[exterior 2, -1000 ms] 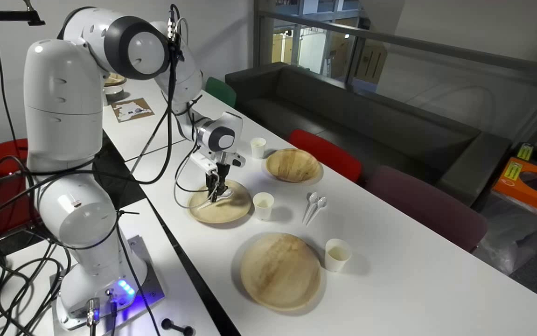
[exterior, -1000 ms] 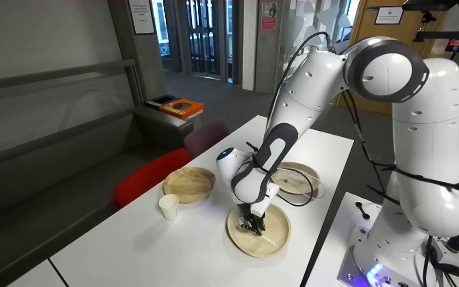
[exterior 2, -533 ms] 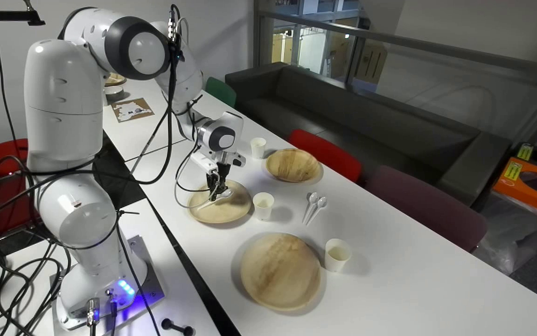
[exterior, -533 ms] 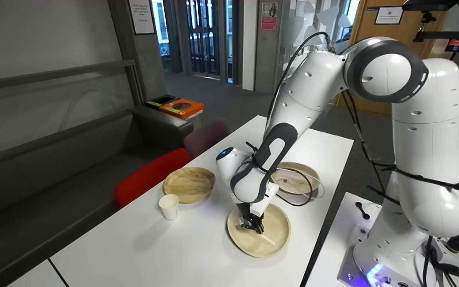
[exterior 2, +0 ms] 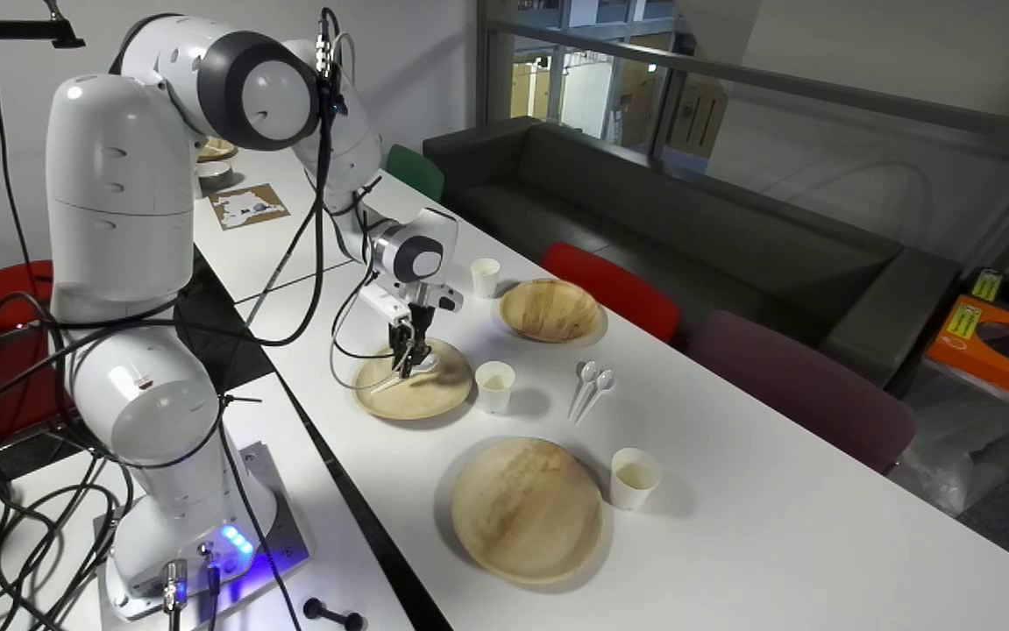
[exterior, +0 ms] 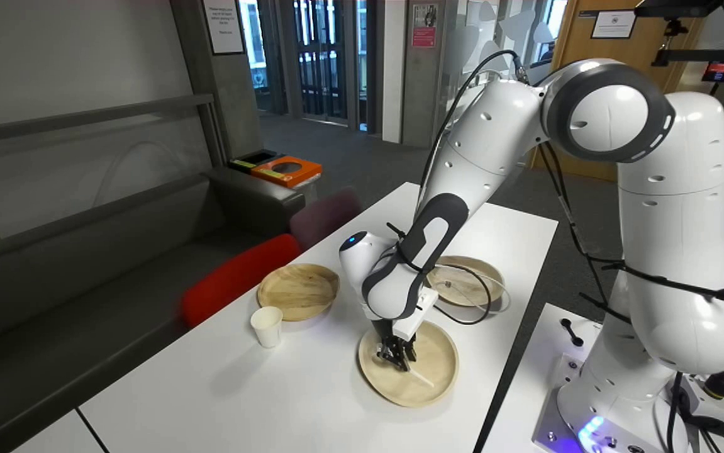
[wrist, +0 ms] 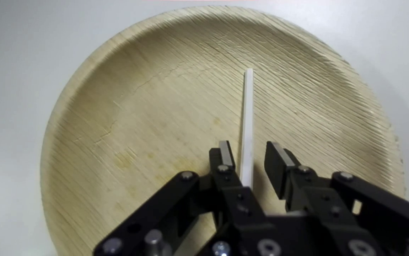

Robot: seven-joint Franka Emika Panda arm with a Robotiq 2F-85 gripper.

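A white spoon (exterior 2: 424, 363) lies in a round wooden plate (wrist: 147, 89) on the white table. Its slim handle (wrist: 248, 106) points away from me in the wrist view, while the bowl end is hidden there below the gripper. My gripper (wrist: 249, 145) is low over the plate, open, with the handle running between its black fingers (wrist: 275, 167). The handle lies nearer the left finger and a gap shows on the right; nothing is clamped. In both exterior views the gripper (exterior: 404, 365) reaches down into this plate, above the middle of the spoon.
Near the plate stand a white cup (exterior 2: 494, 388) and a wooden bowl (exterior 2: 550, 311) with another cup (exterior 2: 485, 279). Several white spoons (exterior 2: 590, 382) lie farther along. A second plate (exterior 2: 528, 508) and a third cup (exterior 2: 635, 479) sit at the near end. Cables hang beside the arm.
The fingers drew closer together half a second ago and now stand farther apart again. The arm has barely shifted, and the spoon still lies in the plate.
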